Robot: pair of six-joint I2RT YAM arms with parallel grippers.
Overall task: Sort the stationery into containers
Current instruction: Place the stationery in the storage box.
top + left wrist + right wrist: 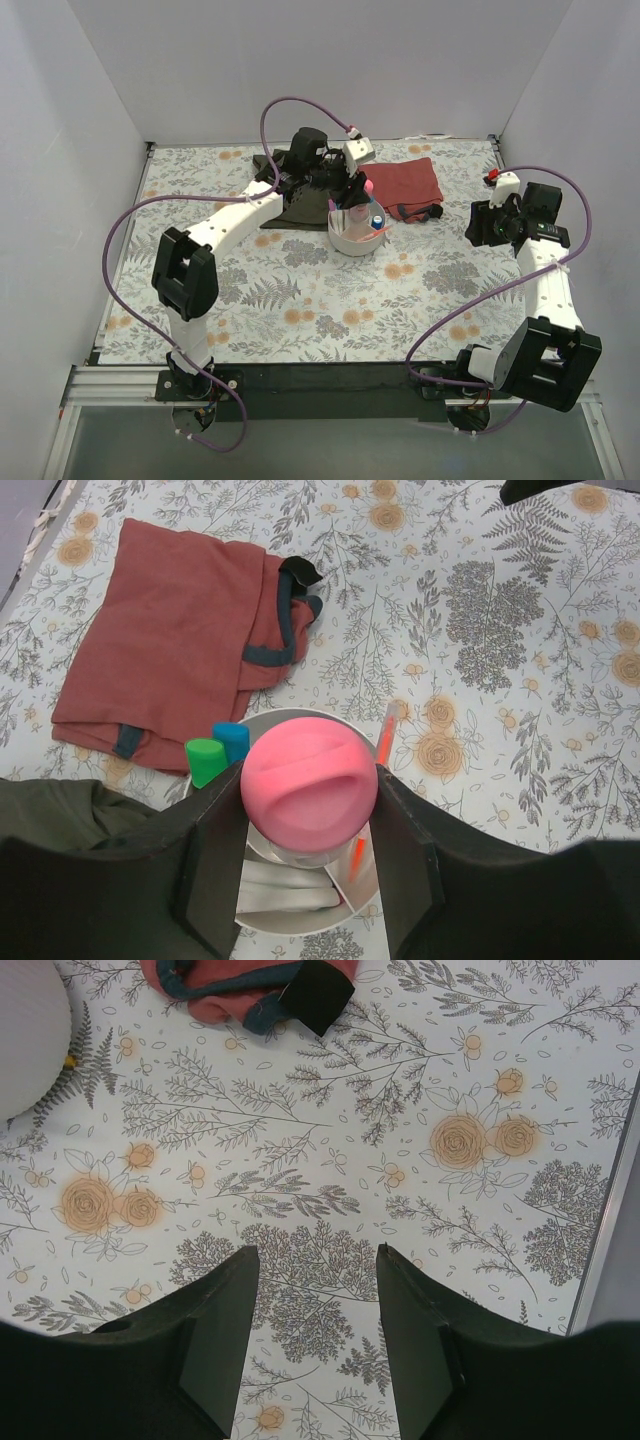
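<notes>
My left gripper (310, 798) squeezes the fat pink tube (310, 770) right over the white bowl (350, 244). My right gripper (315, 1260) hangs with its fingers apart above the flowery table (300, 1140).

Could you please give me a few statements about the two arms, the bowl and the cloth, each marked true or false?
1. The left fingers are shut on the fat pink tube. True.
2. The right fingers hold a marker. False: they are open and empty above the table.
3. A green cap and a blue cap stick up inside the white bowl. True.
4. The red cloth lies in the bowl. False: it lies on the table beside the bowl.
</notes>
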